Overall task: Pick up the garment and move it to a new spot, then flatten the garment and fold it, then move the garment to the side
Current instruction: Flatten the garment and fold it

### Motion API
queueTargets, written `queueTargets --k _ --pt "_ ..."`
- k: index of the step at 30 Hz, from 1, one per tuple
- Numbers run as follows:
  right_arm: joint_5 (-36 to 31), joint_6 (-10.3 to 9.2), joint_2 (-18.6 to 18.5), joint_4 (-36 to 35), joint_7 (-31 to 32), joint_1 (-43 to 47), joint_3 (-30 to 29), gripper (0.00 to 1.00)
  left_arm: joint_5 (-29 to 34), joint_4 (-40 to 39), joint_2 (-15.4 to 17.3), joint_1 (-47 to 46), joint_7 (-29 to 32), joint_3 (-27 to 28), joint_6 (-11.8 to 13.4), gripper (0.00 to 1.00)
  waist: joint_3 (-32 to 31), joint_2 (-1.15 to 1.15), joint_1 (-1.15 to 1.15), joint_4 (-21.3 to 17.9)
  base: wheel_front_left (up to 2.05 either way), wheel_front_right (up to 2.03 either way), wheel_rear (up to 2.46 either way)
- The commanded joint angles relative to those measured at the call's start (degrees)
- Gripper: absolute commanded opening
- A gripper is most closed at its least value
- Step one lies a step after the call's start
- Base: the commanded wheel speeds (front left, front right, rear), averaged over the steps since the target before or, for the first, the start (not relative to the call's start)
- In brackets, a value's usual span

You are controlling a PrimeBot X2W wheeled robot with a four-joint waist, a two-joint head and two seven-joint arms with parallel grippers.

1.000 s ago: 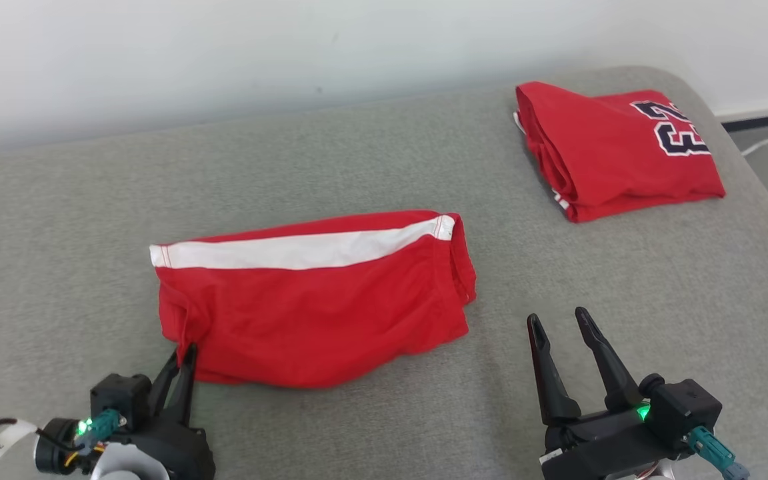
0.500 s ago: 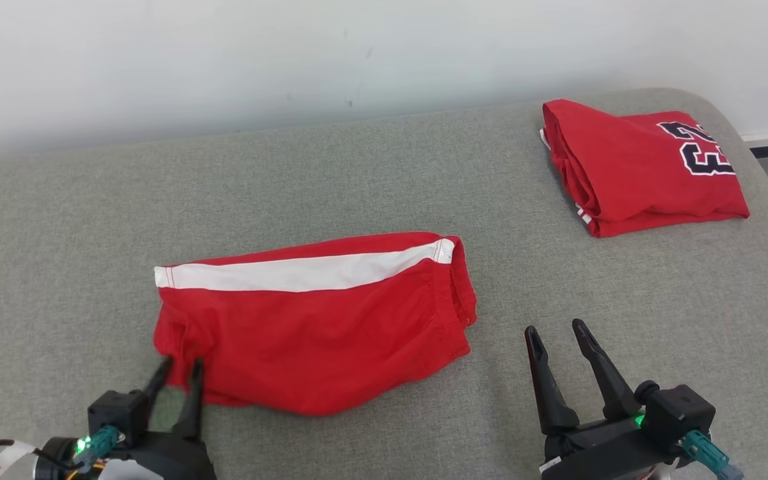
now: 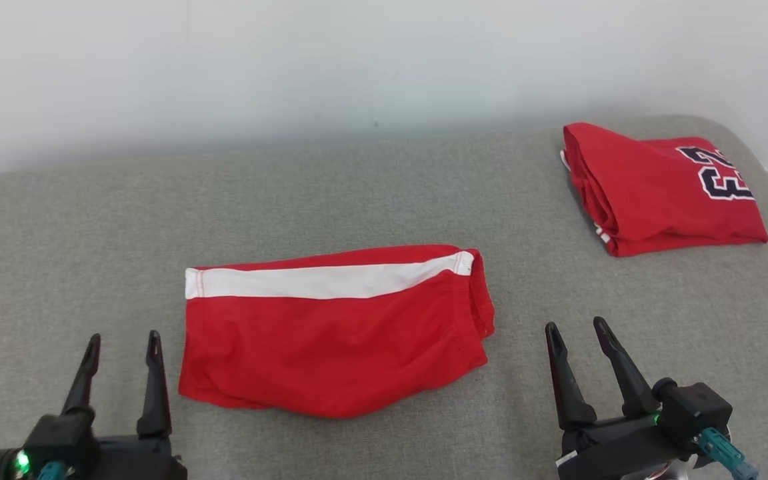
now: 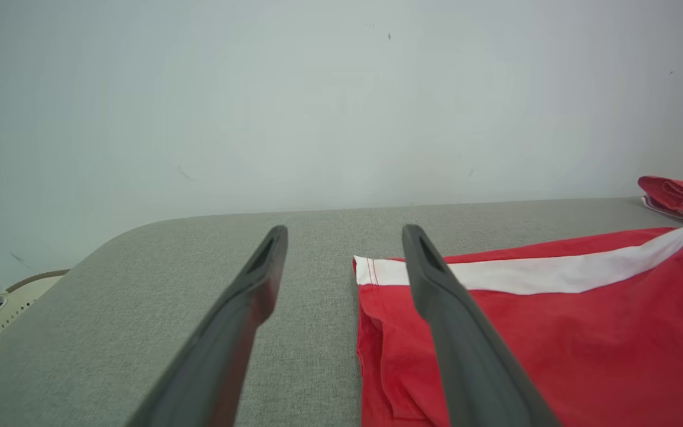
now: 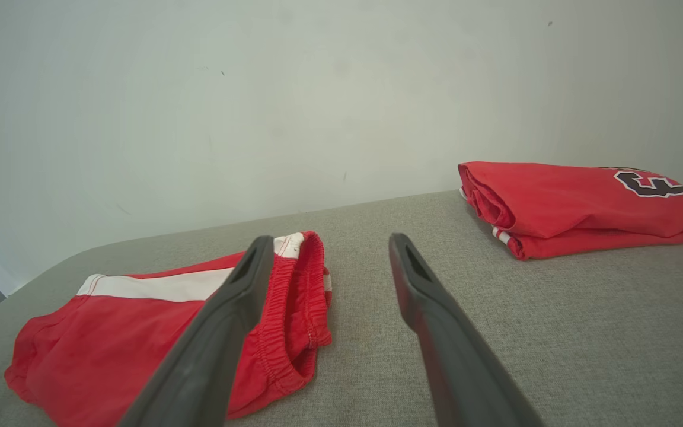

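Head camera looks down from above, 2 wrist cameras low, sharing shorts (image 3: 331, 340)

— What's carrying everything?
— I see a grey fabric-padded surface with rounded corners (image 3: 371, 187).
— And on it?
— Folded red shorts with a white stripe (image 3: 331, 347) lie flat between the jaws of my left gripper (image 3: 123, 335) and right gripper (image 3: 575, 323). A folded red jersey with dark numerals (image 3: 651, 193) lies well ahead and right of the right jaws.

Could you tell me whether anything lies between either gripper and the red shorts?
Nothing visible does. The left gripper is open just off the left edge of the shorts, and the right gripper is open off their right edge, with bare grey cushion between. The folded jersey lies apart at the far right corner.
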Motion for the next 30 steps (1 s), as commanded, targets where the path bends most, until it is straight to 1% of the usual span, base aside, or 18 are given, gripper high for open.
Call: queueTargets --k 1,6,8,12,17,24,30 --pt "-0.54 0.01 -0.23 -0.14 -0.29 0.97 -0.28 1.00 0.91 -1.75 -0.34 2.16 -0.03 1.23 0.25 1.00 -1.23 0.00 0.00 1.14 0.00 0.00 0.00" --pt "-1.33 0.01 0.02 -0.30 -0.30 1.95 -1.03 1.00 2.43 -6.55 -1.37 6.62 -0.03 3.75 0.32 1.00 -2.80 0.00 0.00 2.20 0.00 0.00 0.00" --pt "-1.58 0.01 -0.24 -0.31 -0.24 2.51 -1.56 1.00 2.94 -7.93 -1.93 8.67 -0.03 3.83 0.12 1.00 -3.36 0.00 0.00 2.62 0.00 0.00 0.00" --pt "-2.37 0.01 -0.51 -0.78 0.08 3.20 -2.84 1.00 4.28 -10.02 -1.87 12.07 -0.03 3.89 -0.20 1.00 -4.19 0.00 0.00 3.75 0.00 0.00 0.00" --pt "-3.82 0.01 -0.32 -1.21 1.19 4.45 -4.06 1.00 4.76 -11.34 -1.98 15.14 -0.03 5.41 0.51 1.00 -5.00 0.00 0.00 5.07 0.00 0.00 0.00" --pt "-5.48 0.01 0.74 -2.00 2.47 5.89 -4.63 1.00 4.29 -12.55 -2.03 17.42 -0.03 6.31 0.24 1.00 -5.76 0.00 0.00 6.33 0.00 0.00 0.00" --pt "-5.89 0.01 1.28 -1.85 3.32 6.06 -4.47 1.00 4.21 -12.27 -2.06 18.10 -0.03 6.06 -0.78 1.00 -6.10 0.00 0.00 7.38 0.00 0.00 0.00"
